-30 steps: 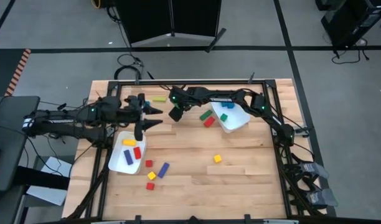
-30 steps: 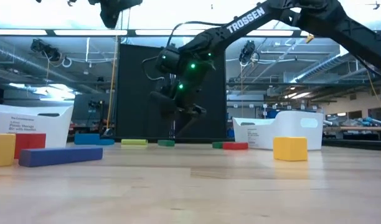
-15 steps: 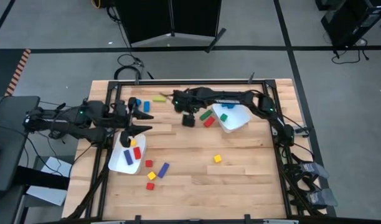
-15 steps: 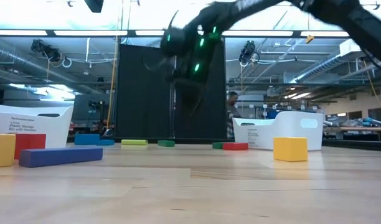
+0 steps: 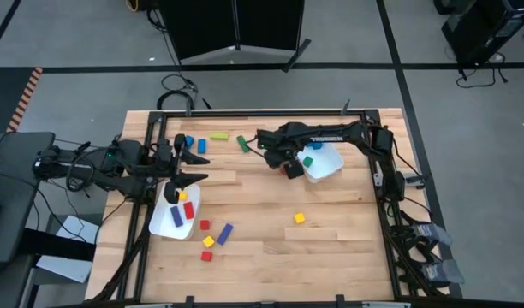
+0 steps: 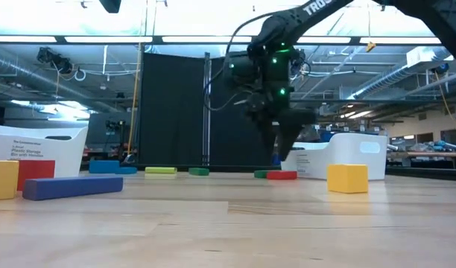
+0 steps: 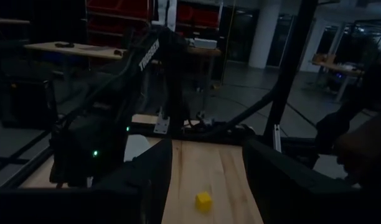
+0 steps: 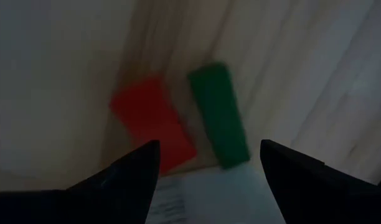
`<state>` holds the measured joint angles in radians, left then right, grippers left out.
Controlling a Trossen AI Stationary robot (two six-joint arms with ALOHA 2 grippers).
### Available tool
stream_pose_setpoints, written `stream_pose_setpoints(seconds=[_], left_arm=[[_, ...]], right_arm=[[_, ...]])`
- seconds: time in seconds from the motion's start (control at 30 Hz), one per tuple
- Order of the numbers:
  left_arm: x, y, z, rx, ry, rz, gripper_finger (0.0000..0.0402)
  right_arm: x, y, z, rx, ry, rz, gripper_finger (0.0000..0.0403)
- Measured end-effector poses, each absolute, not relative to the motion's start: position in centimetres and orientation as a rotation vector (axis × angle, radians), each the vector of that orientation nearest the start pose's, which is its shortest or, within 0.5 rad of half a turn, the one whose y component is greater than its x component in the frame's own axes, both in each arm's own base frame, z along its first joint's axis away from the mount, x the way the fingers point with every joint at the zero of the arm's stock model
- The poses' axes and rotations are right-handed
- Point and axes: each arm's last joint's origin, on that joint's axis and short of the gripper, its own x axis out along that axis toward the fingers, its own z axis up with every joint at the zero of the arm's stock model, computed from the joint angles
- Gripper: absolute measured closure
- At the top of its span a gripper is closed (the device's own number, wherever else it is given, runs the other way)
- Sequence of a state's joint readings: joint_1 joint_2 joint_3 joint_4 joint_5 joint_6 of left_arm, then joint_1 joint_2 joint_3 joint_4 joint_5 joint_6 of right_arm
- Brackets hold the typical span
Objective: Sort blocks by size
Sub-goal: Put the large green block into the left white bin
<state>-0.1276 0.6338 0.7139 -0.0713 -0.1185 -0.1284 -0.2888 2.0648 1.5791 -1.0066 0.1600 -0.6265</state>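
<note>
The table carries two white trays: one tray at the left already holding yellow, red and blue blocks, and one tray at the right with a blue and a green block in it. The right gripper is held low over the red bar and green bar, which lie side by side just beside the right tray; its fingers are spread wide with nothing between them. The left gripper hangs above the left tray, half parted, and nothing can be seen in it. Loose blocks remain: a blue bar, a yellow cube, and small red and yellow cubes near the left tray. For a clean pick, one bar alone should probably be straddled across its short width, the fingers being lowered fully before closing, so that its neighbour is not nudged or pinched along with it.
</note>
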Motion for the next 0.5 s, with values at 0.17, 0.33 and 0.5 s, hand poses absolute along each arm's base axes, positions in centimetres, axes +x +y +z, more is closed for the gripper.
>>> stream_pose_setpoints(seconds=[0.17, 0.33, 0.5], left_arm=[[14.2, -1.5, 34.1, -0.134, -0.021, -0.006, 0.0198], [14.4, -1.4, 34.2, -0.135, -0.029, 0.008, 0.0198], [14.6, -1.5, 34.1, -0.137, -0.023, 0.016, 0.0198]], right_arm=[[37.8, -12.8, 17.0, -0.431, 1.552, 0.131, 0.0116], [37.8, -14.2, 17.2, -0.44, 1.512, 0.109, 0.0116], [38.0, -14.5, 16.5, -0.404, 1.489, 0.142, 0.0116]])
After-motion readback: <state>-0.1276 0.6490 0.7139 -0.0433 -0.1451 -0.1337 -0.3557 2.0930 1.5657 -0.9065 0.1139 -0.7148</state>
